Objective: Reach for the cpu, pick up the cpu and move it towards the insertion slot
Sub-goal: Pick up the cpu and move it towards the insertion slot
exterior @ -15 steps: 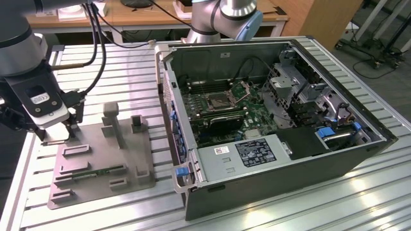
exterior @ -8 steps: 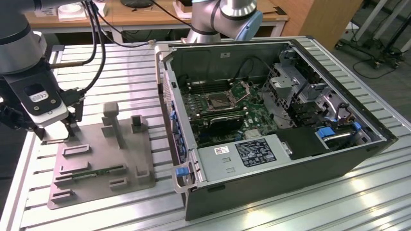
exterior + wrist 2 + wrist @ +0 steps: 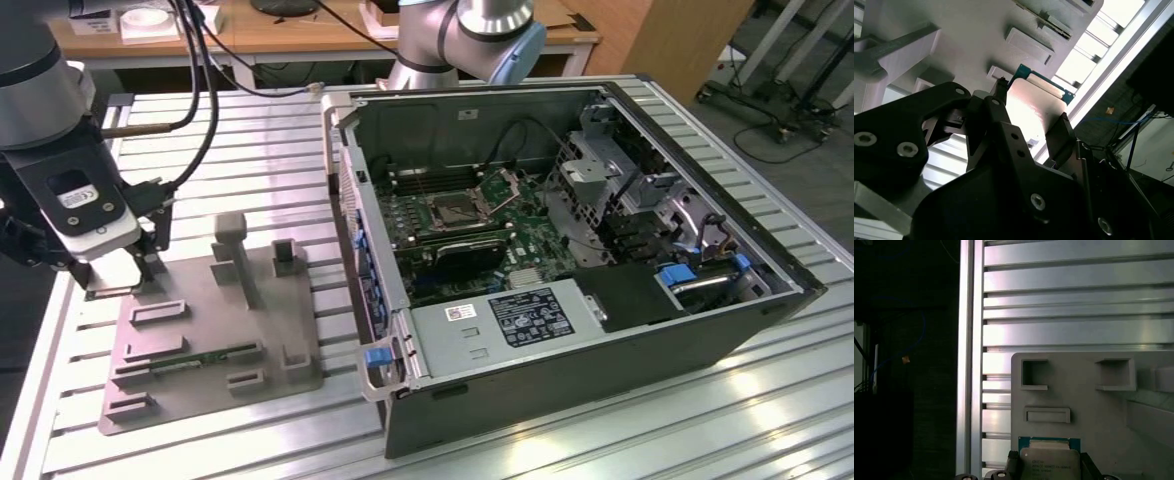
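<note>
the gripper [image 3: 1031,107] is pinching the cpu [image 3: 1036,104] by its edges over the grey tray [image 3: 200,325]; the insertion slot [image 3: 451,210] is lying well off toward the exterior view's right, inside the case [image 3: 694,345].

The black metal tool [image 3: 1030,111] clamps a flat square cpu [image 3: 1036,102], shiny silver on top with a teal edge, one finger against each opposite side. Behind it is a pale grey moulded plastic tray [image 3: 969,30] with raised blocks, resting on the ribbed aluminium counter [image 3: 1094,55].
</note>
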